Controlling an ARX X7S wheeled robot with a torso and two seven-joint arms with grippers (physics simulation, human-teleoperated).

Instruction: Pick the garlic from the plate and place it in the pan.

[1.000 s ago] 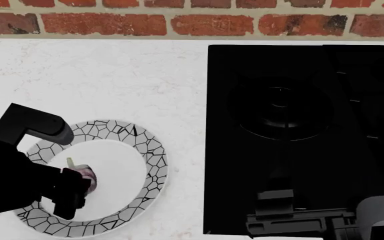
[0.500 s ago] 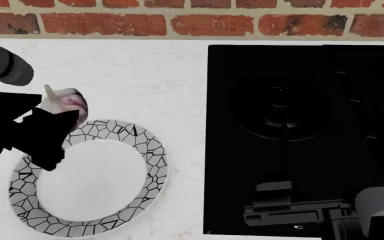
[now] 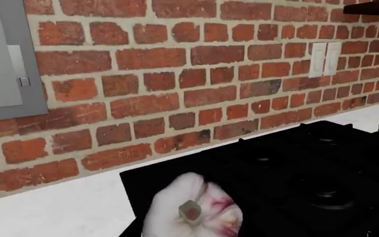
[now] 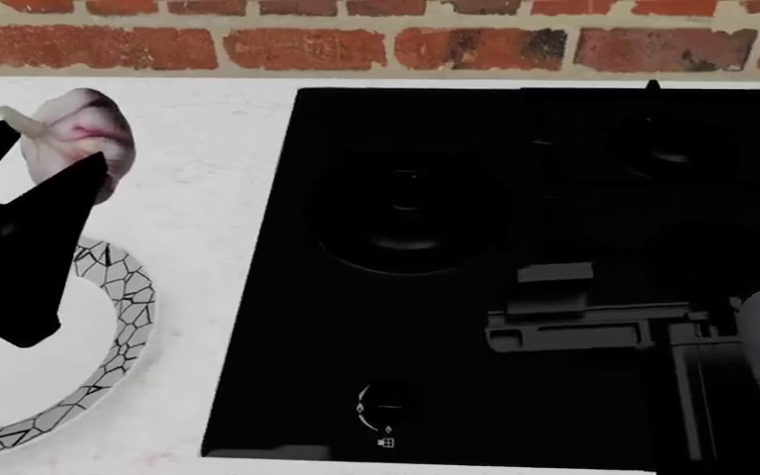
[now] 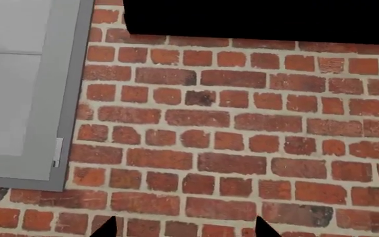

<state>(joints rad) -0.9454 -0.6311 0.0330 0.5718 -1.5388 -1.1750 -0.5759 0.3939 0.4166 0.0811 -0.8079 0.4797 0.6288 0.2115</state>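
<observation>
The garlic [image 4: 83,134], whitish with pink streaks and a pale stem tip, is held in the air by my left gripper [image 4: 47,158], above the white counter just beyond the plate. The gripper is shut on it. In the left wrist view the garlic [image 3: 193,210] fills the low middle, with the black stove behind it. The plate [image 4: 119,327], white with a black mosaic rim, lies at the lower left with nothing on it. My right gripper [image 5: 186,232] is open and holds nothing, its two fingertips apart against the brick wall. The pan is partly in view on the stove, at the right edge of the left wrist view.
A black stove top [image 4: 486,247] with burners covers the middle and right of the counter. My right arm [image 4: 592,322] hangs over its front part. A red brick wall [image 4: 353,45] runs along the back. A grey cabinet [image 5: 18,98] hangs on the wall.
My left gripper has lifted the garlic off the plate and carried it up and away from it. The head view has shifted right, so the stove sits nearer the middle.
</observation>
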